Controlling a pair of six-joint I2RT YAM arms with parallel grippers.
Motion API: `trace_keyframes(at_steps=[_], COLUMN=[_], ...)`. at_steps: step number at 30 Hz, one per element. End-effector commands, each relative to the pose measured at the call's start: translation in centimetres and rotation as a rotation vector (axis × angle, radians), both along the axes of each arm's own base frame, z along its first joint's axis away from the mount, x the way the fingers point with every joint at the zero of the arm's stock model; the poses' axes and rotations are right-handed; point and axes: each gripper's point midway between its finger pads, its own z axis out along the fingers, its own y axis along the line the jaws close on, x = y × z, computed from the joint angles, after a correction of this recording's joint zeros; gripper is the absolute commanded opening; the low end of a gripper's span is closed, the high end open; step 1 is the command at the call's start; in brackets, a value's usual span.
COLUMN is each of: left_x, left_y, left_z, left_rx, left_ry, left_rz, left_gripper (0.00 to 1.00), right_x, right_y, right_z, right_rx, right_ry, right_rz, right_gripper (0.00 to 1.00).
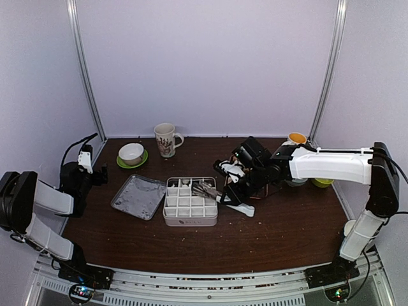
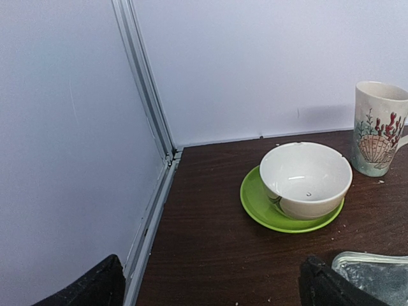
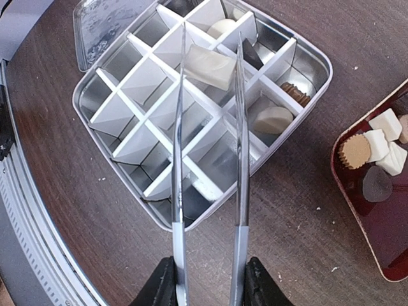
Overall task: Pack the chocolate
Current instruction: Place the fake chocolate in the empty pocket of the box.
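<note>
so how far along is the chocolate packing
Early. Done: a few cells of the tin are filled, with a cream lump and a ribbed brown one among them. In hand: the right end effector grips tongs pinching a white piece over the tin. To do: most cells are empty, and several pieces wait on the red tray.

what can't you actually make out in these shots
top view: the red tray lies mostly hidden under the right arm; chocolate in the box is too small to count
right wrist view: tray and lid run off the edges; tongs cover some box cells
left wrist view: mug cut by the right edge; left tool shows only fingertips
</note>
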Motion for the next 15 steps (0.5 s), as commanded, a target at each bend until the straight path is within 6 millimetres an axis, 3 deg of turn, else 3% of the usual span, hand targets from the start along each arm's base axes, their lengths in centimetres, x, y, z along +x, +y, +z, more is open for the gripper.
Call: trace_keyframes(at_steps=[1, 15], left_x=[0.51, 0.50], left_y=[0.17, 0.22], left_z=[1.27, 1.27], left_rx=[0.003, 0.003], left_ry=[-0.041, -0.041], left_rz=[-0.001, 0.001], left_gripper=[0.98, 0.98], right_x=[1.52, 1.90], right_y=[1.13, 1.02], right_z=[2.00, 2.27], right_rx=[0.037, 0.033], right_ry=[-0.078, -0.100], right_rz=[-0.017, -0.028], right_gripper=[0.26, 0.35])
